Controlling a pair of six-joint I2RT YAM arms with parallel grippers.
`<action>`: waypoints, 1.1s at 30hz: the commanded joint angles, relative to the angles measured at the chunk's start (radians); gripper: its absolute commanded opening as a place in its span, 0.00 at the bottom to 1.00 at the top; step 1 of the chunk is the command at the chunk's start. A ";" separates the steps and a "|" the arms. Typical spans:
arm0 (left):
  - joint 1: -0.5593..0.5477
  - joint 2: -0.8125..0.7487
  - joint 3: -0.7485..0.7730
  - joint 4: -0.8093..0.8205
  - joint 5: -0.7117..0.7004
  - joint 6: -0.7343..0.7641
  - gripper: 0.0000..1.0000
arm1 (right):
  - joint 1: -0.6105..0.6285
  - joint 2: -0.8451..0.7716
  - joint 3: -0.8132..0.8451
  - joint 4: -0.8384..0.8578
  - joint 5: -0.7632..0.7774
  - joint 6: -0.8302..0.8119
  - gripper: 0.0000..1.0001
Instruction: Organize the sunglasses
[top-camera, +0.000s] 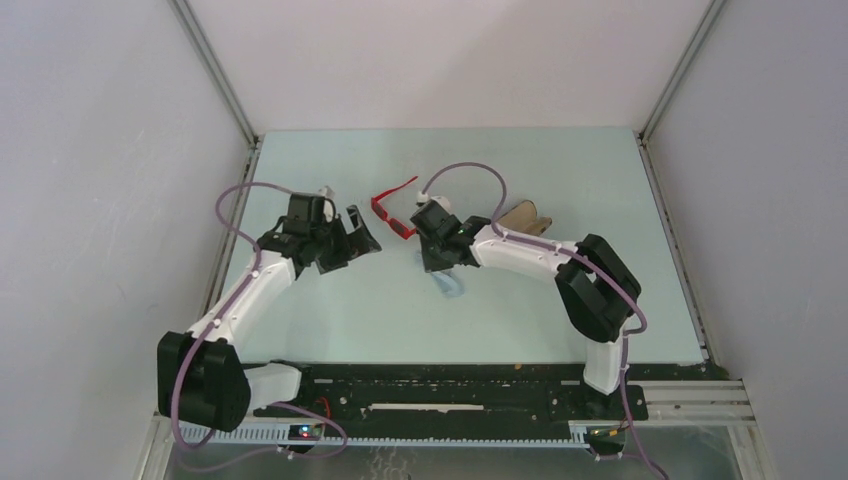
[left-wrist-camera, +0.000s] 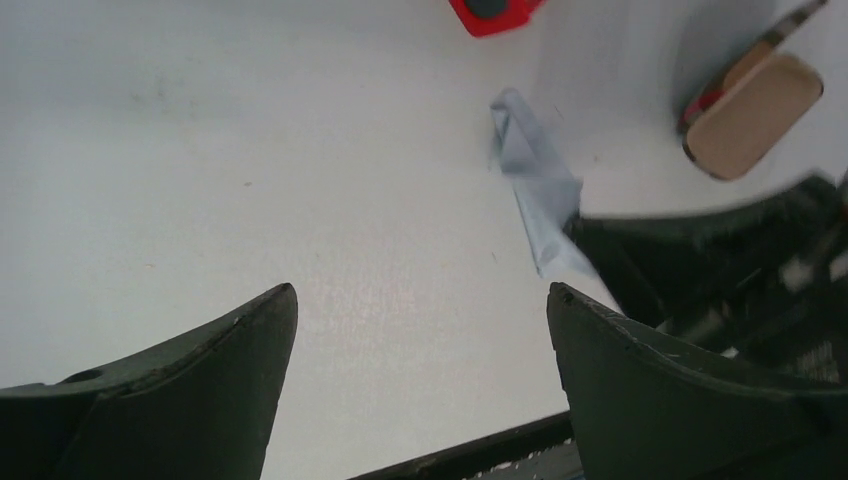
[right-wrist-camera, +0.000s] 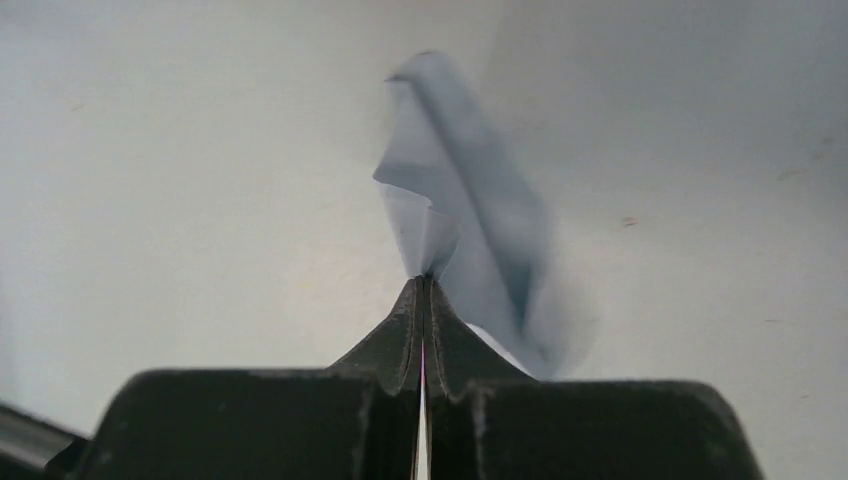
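The red sunglasses (top-camera: 394, 214) lie unfolded on the table at mid-back, between the two grippers; one red corner shows at the top edge of the left wrist view (left-wrist-camera: 490, 12). My left gripper (top-camera: 356, 240) is open and empty just left of them, its jaws wide apart over bare table (left-wrist-camera: 420, 300). My right gripper (top-camera: 441, 264) sits just right of the sunglasses. It is shut on a pale blue cloth (right-wrist-camera: 470, 210), pinched at the fingertips (right-wrist-camera: 424, 282). The cloth hangs crumpled below the gripper (top-camera: 451, 288) and also shows in the left wrist view (left-wrist-camera: 535, 190).
A brown oblong case (top-camera: 527, 218) lies open behind the right arm, right of the sunglasses; it also shows in the left wrist view (left-wrist-camera: 755, 115). Grey walls enclose the table at the left, right and back. A black rail (top-camera: 450, 385) runs along the near edge.
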 joint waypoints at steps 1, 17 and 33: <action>0.089 -0.069 -0.054 0.020 -0.005 -0.036 0.98 | 0.104 -0.065 0.041 -0.027 0.009 0.010 0.00; 0.116 -0.090 -0.111 0.019 0.030 -0.031 0.96 | 0.261 -0.186 -0.082 0.025 -0.042 -0.026 0.49; -0.049 0.087 -0.111 0.087 -0.014 -0.064 0.93 | -0.042 -0.162 -0.306 0.182 -0.182 0.102 0.28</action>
